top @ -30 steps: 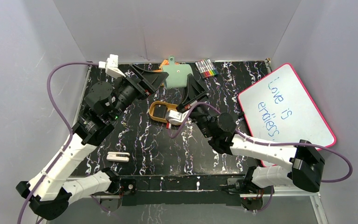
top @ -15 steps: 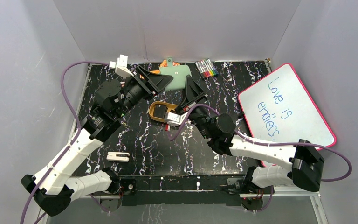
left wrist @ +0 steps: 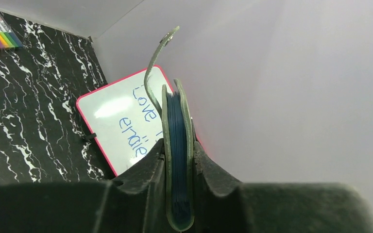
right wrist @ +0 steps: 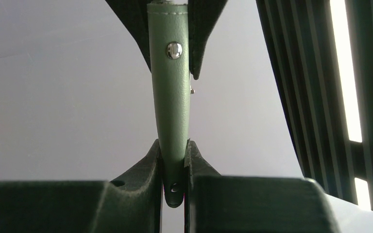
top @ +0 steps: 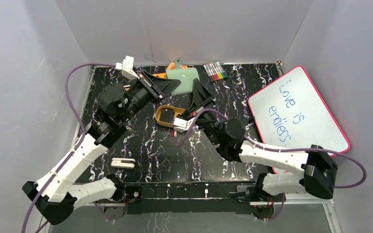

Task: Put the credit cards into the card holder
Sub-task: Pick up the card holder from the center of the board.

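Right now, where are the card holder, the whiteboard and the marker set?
card holder (top: 188, 78): top external view, green front face.
whiteboard (top: 298, 110): top external view, centre of the writing surface.
marker set (top: 214, 71): top external view, middle of the coloured pens.

Whiteboard (top: 315, 114): handwritten in blue marker, "Love is endless", final letters unclear. No other legible text.

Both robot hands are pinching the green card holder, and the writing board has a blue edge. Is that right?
Not quite. The writing board has a pink edge, not a blue one; the top external view shows it. The left gripper and the right gripper do both pinch the green card holder.
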`<state>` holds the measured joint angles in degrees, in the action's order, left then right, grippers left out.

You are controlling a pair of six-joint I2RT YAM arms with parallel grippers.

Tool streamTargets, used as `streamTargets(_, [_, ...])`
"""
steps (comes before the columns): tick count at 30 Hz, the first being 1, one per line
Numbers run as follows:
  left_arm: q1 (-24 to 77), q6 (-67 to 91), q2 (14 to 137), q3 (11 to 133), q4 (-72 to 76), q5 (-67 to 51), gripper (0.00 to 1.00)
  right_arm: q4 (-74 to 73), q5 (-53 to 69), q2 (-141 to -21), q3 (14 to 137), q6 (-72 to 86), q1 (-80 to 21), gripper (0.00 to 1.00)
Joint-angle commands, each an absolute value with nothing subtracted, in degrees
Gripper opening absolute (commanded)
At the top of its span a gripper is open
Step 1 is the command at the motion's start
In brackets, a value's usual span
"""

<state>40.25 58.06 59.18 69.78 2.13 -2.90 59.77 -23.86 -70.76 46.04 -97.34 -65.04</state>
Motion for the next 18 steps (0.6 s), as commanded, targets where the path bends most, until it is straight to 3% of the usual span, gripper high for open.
streamTargets(1, [40.2,56.3,59.2,68.9,3.7,-4.9,0.0,65.2,-23.3,-69.5,46.8,-97.3,-66.1,0.0])
streamTargets(2, [40.2,55.5,59.0,69.0,3.4,-4.4,0.0,64.6,-23.7,-69.3,46.8,-96.8,-66.2,0.11])
streamTargets(4, [40.2,52.3,58.1,69.1,2.3,-1.8,0.0,59.8,-25.9,-68.3,48.0,-94.0,-67.3,0.53])
streamTargets(7, [40.2,44.8,55.5,69.7,-2.8,5.4,0.0,40.7,-31.2,-65.1,53.4,-83.3,-71.8,0.9])
streamTargets(8, [40.2,41.4,54.6,70.3,-4.8,6.8,0.0,31.7,-32.2,-64.0,56.8,-75.1,-73.7,0.98])
streamTargets(11, [40.2,32.2,50.2,70.3,-10.1,7.3,0.0,0.4,-23.7,-61.9,72.8,-43.2,-74.6,0.99])
streamTargets(18, [40.2,18.5,36.6,66.4,-16.9,-15.1,0.0,-11.1,3.1,-58.3,78.7,-17.1,-71.3,0.99])
